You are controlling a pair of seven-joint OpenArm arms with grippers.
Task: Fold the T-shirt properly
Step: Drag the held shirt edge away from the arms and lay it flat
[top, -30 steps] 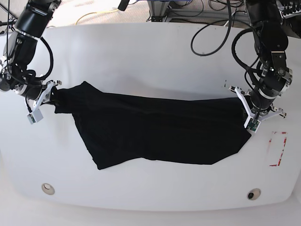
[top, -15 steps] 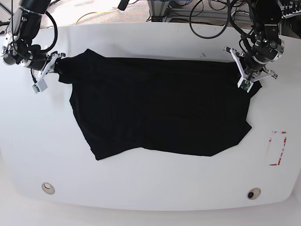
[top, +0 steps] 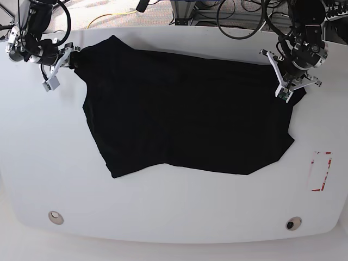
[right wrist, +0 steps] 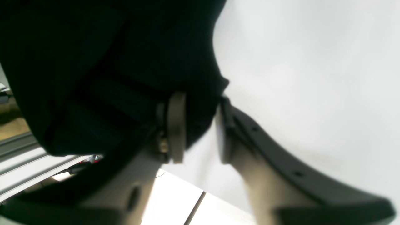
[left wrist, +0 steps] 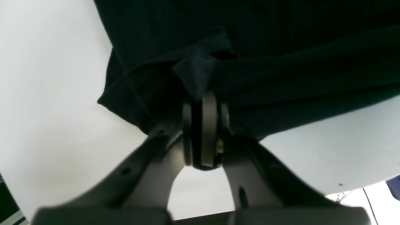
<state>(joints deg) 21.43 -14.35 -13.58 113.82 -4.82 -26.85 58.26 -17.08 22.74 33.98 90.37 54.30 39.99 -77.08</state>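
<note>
The black T-shirt lies spread on the white table, plain side up, no print showing. My left gripper, on the base view's right, holds the cloth's far right corner. In the left wrist view the left gripper is shut, with a fold of the T-shirt pinched at its tips. My right gripper is at the far left corner. In the right wrist view the right gripper has its jaws apart, and the T-shirt still drapes over one finger and hangs into the gap.
A red-outlined marking sits near the table's right edge. Two round fittings lie along the front edge. Cables and equipment crowd the space behind the table's back edge.
Both arms have carried the shirt's upper edge toward the back of the table, stretching the cloth out flat. The right gripper's jaws have parted; the left stays clamped.
</note>
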